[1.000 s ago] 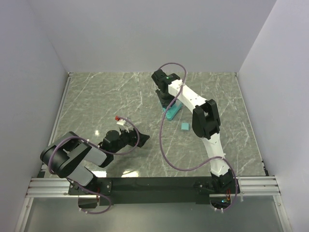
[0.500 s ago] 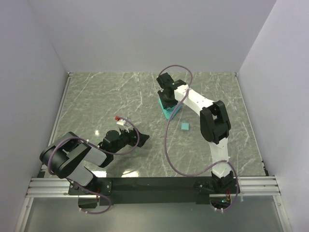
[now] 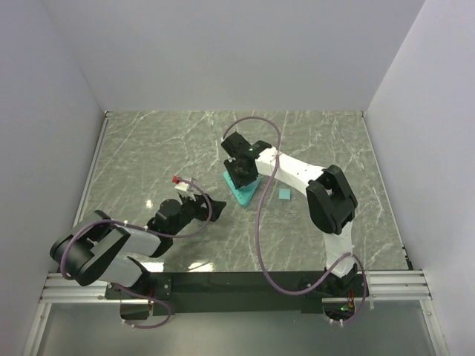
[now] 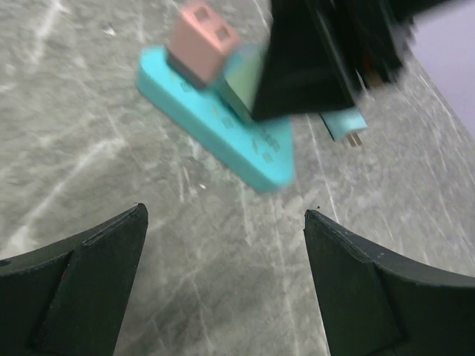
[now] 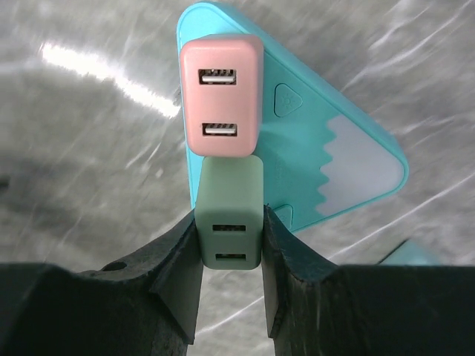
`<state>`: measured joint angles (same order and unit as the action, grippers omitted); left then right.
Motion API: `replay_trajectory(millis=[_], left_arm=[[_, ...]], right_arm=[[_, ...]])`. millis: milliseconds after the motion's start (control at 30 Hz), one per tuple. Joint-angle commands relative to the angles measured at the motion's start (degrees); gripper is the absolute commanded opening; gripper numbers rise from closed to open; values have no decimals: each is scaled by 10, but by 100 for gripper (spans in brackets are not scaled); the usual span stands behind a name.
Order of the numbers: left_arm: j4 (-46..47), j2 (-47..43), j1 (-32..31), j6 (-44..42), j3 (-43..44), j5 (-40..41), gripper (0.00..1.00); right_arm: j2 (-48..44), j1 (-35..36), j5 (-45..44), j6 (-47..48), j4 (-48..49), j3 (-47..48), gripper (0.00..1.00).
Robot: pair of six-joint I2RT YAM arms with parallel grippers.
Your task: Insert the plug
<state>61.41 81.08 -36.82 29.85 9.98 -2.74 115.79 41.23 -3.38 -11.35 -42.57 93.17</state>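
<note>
Right fingers clamp green plug; left fingers gape.

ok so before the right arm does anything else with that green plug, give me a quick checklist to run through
1. Right gripper shut on the green plug: ok.
2. Green plug lined up right beside the pink plug over the teal power strip: ok in the right wrist view.
3. Green plug fully seated in its socket: cannot tell, since its prongs are hidden.
4. Left gripper open and off the teal power strip: ok.
5. Teal power strip lying flat on the table: cannot tell, because the left wrist view is blurred.
</note>
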Motion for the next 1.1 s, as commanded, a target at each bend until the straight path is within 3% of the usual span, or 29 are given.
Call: replay_trajectory(millis=[0, 333, 600, 1067], left_arm=[[2, -20, 7, -17, 0, 54, 93], [57, 5, 38, 9, 17, 69, 89], [157, 49, 37, 50, 10, 24, 89], [234, 178, 37, 67, 84, 0, 86]], right_arm=[[2, 37, 57, -42, -61, -67, 9], [-66, 82, 47, -68, -44, -168, 10], [-72, 95, 38, -62, -44, -174, 9], [-44, 97, 35, -47, -58, -145, 9]])
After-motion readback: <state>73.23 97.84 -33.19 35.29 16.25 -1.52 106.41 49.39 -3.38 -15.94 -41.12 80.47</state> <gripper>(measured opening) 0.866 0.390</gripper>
